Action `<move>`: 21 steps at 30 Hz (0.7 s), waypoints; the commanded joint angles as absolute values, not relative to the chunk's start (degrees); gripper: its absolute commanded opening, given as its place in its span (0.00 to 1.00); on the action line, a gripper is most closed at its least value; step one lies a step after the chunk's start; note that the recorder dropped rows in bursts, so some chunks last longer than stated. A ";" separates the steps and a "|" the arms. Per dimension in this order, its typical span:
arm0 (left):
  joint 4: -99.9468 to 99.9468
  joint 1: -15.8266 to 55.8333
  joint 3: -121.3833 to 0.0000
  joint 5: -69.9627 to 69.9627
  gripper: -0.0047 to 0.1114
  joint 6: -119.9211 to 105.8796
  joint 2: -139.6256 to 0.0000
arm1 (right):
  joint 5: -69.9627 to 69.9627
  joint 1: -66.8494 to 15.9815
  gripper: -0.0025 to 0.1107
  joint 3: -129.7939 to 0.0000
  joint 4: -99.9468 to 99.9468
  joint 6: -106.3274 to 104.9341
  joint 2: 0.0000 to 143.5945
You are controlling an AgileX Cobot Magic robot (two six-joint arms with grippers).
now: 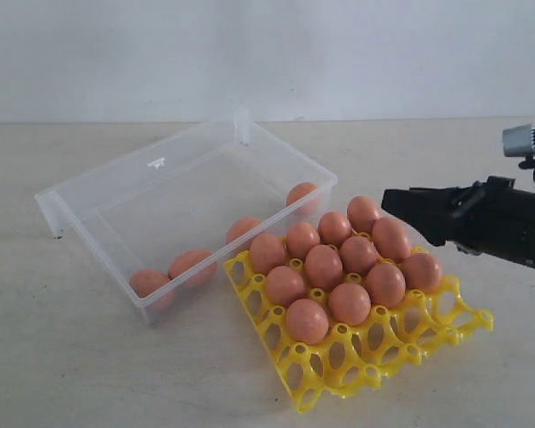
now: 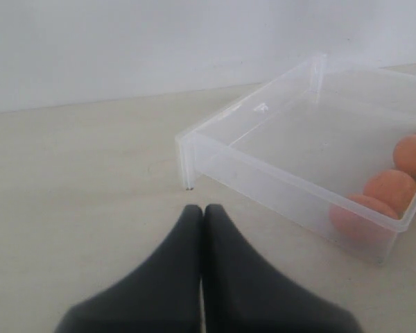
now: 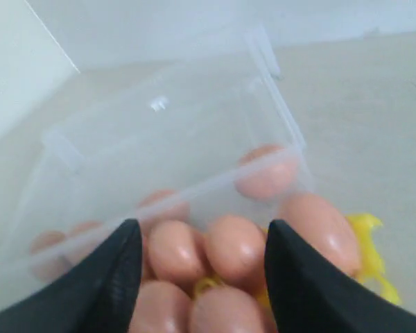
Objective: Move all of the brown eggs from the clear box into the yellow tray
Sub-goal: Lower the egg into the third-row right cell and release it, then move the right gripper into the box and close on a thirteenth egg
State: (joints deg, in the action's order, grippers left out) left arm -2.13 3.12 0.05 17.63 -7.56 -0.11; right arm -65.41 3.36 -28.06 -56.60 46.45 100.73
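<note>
Twelve brown eggs (image 1: 323,266) sat in three full rows of four in the yellow tray (image 1: 357,366), which lay toward the front right of the surface (image 1: 89,374) with one side touching the long wall of the clear box (image 1: 187,201), a placement that appeared meant to keep each carry short. The filled rows were those nearest the box, and the open cups along the tray's front side stood empty. Four eggs lay in the box, all against the wall nearest the tray: two touching at its front-left corner, one midway along, and one at the corner toward the surface's back edge. The right claw (image 1: 401,207) hung above the tray's right-hand side with its jaws apart and nothing between them, pointed toward the box, seemingly placed for a reach to the next egg. The left claw (image 2: 201,208), out of the exterior view, sat low over bare surface near the box's far-left corner, its fingers pressed together and empty, apparently parked clear of the work. One box, one tray and sixteen eggs were in view.
</note>
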 commanded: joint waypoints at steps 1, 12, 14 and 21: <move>-2.02 2.94 0.00 17.39 0.00 -7.58 0.00 | -69.96 2.29 0.45 -28.82 -55.01 54.83 98.87; -2.02 2.94 0.00 17.39 0.00 -7.58 0.00 | -62.45 -27.03 0.02 -50.07 -54.65 56.36 90.57; -2.02 2.94 0.00 17.39 0.00 -7.58 0.00 | -49.13 -34.55 0.02 -56.83 -55.33 50.39 90.41; -2.02 2.94 0.00 17.39 0.00 -7.58 0.00 | 24.71 -53.66 0.02 -86.28 -50.92 29.04 98.99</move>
